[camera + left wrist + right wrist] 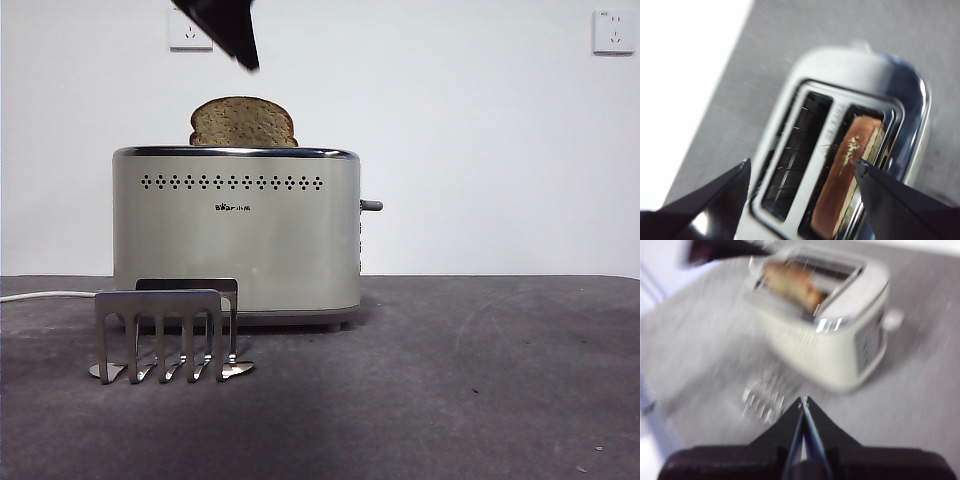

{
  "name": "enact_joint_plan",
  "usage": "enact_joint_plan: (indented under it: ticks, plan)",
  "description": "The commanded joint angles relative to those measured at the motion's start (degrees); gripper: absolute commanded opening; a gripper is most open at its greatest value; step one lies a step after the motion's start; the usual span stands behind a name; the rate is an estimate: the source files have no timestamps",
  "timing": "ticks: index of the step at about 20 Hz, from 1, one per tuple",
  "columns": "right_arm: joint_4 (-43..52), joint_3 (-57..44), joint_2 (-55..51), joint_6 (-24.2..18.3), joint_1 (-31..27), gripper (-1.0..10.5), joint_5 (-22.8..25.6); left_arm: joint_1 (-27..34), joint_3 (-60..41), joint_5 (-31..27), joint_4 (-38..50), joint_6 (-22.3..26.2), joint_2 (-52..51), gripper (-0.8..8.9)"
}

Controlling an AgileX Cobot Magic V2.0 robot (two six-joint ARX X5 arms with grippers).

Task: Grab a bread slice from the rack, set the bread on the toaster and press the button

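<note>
The slice of bread (243,122) stands upright in one slot of the cream toaster (236,240), its rounded top poking above the chrome rim. In the left wrist view the bread (847,170) fills the slot beside an empty one. My left gripper (802,162) hangs open just above the toaster (850,65), holding nothing; it shows as a black tip (235,40) over the bread. The silver rack (165,335) stands empty in front of the toaster. My right gripper (804,400) is shut and empty, high above the table near the rack (762,400), apart from the toaster (840,340).
The toaster's lever (371,205) sticks out of its right end. A white cord (45,296) runs off to the left. Two wall sockets (190,30) (612,30) sit on the white wall behind. Dark grey table (480,380) stretches right of the toaster.
</note>
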Motion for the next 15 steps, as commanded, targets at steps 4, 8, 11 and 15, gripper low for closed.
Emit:
enact_joint_plan:
  ticks: [4, 8, 11, 15]
  plan:
    - [18.84, 0.07, 11.82, 12.55, 0.15, -0.1, -0.11, -0.33, -0.37, 0.92, -4.0, -13.57, -9.97, 3.51]
    - [31.32, 0.17, 21.53, 20.61, 0.15, -0.1, -0.15, -0.7, -0.37, 5.18, -8.57, -19.04, -16.98, 3.5]
    - [33.83, 2.29, 27.17, 22.82, 0.15, -0.1, -1.51, -0.74, -0.37, 5.31, -11.1, -20.48, -20.04, 3.5]
    - [33.81, 7.13, 33.29, 24.22, 0.52, -0.1, -1.62, -0.74, -0.37, 7.08, -14.45, -20.74, -22.32, 3.5]
